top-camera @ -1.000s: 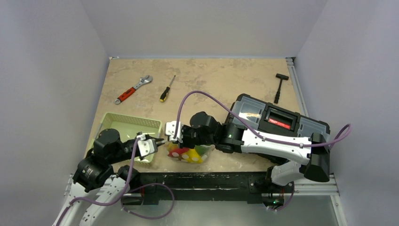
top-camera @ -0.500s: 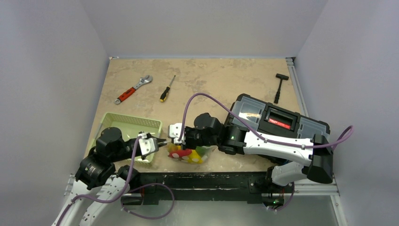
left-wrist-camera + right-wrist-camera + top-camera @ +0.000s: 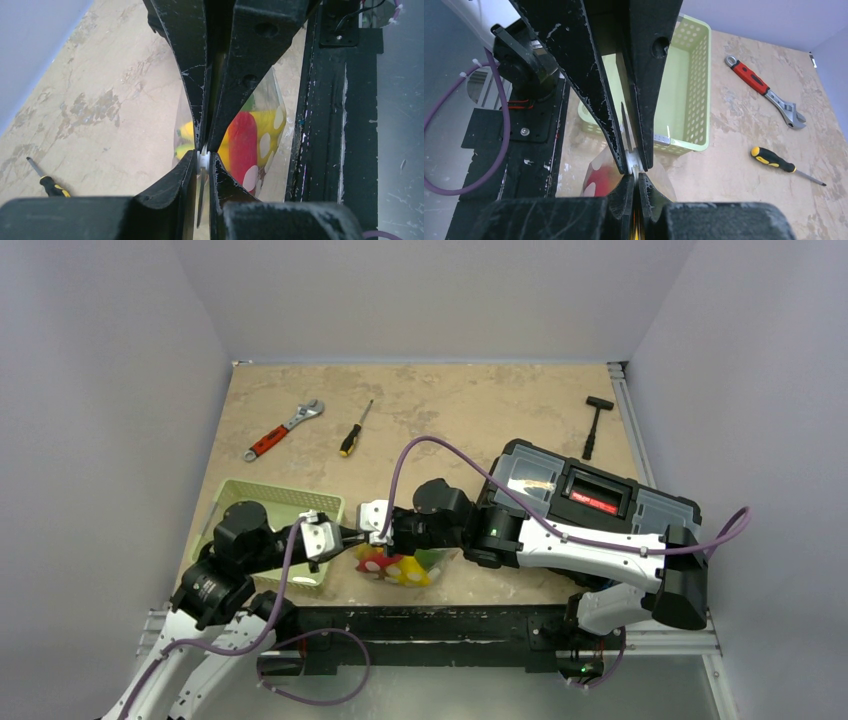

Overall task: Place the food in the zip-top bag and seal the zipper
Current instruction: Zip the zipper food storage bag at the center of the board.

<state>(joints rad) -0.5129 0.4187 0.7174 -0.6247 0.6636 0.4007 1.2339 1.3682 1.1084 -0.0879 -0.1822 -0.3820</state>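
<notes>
A tan, mottled stone-look tabletop (image 3: 450, 400) is filling the space between plain pale lilac walls on the left, far and right sides, with a black rail running along its near edge.

The clear, floppy plastic zip-top bag (image 3: 408, 566) printed with whitish dots is being held up at the near edge, just right of a pale green mesh basket (image 3: 262, 502). It is holding the red, yellow and green toy food (image 3: 243, 142).

The left gripper (image 3: 349, 538) and right gripper (image 3: 379, 537) are meeting tip to tip over the bag's left end. Both are pressing their jaws together on the thin pale zipper strip (image 3: 202, 161).

The black fingers are covering most of the strip, so I cannot tell whether the seal is closed. From above the arms are hiding the bag's mouth.

Far left, a red-handled adjustable wrench (image 3: 283, 429) and a yellow-and-black screwdriver (image 3: 354, 430) are lying apart. A black hammer (image 3: 594, 424) is lying far right.

A black toolbox (image 3: 590, 492) is sitting at the right, partly under the right arm. Its red label is too small to read.
</notes>
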